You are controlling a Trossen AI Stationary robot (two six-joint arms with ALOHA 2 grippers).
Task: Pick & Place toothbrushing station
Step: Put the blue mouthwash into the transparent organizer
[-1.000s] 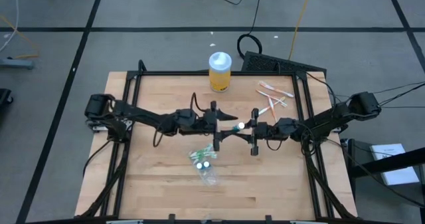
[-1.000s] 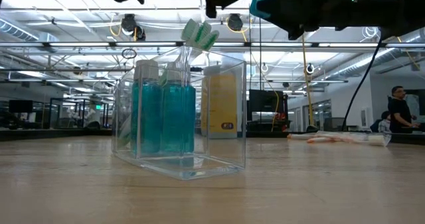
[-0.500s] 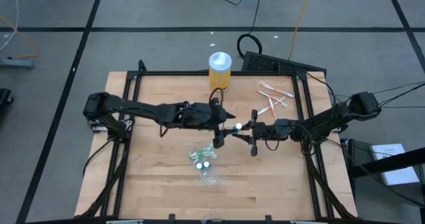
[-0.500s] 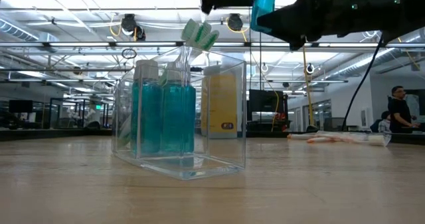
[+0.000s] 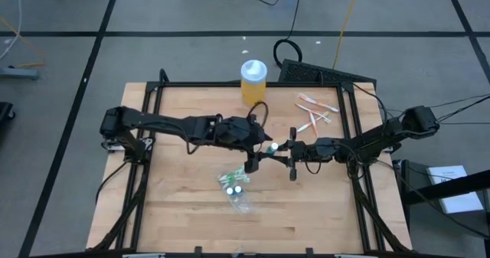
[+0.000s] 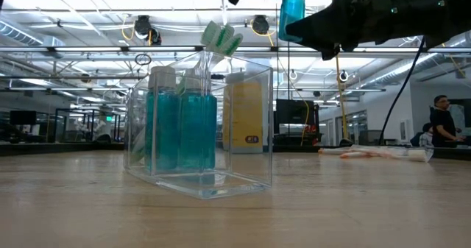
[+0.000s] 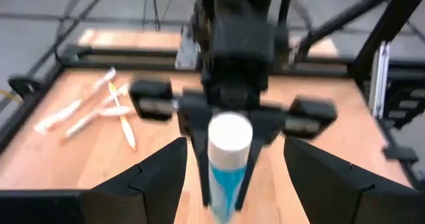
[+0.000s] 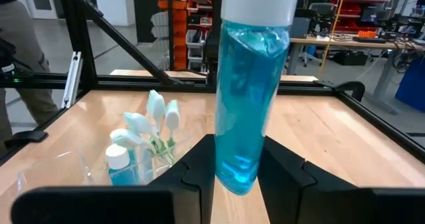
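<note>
Now my left gripper [image 7: 226,184] is at the bottle, its fingers part open and not yet closed on it, leaving the blue bottle [image 8: 249,91] to my right gripper [image 5: 269,148] alone. A second ago both sat at the bottle mid-table; the handover is still to come. My right fingers [image 8: 282,167] clamp the bottle upright, white cap up. The toothbrushing station [image 5: 237,189] stands on the table [image 5: 184,212] near the bottle, already holding two blue bottles and toothbrushes, and closing my left gripper on this one seems next.
</note>
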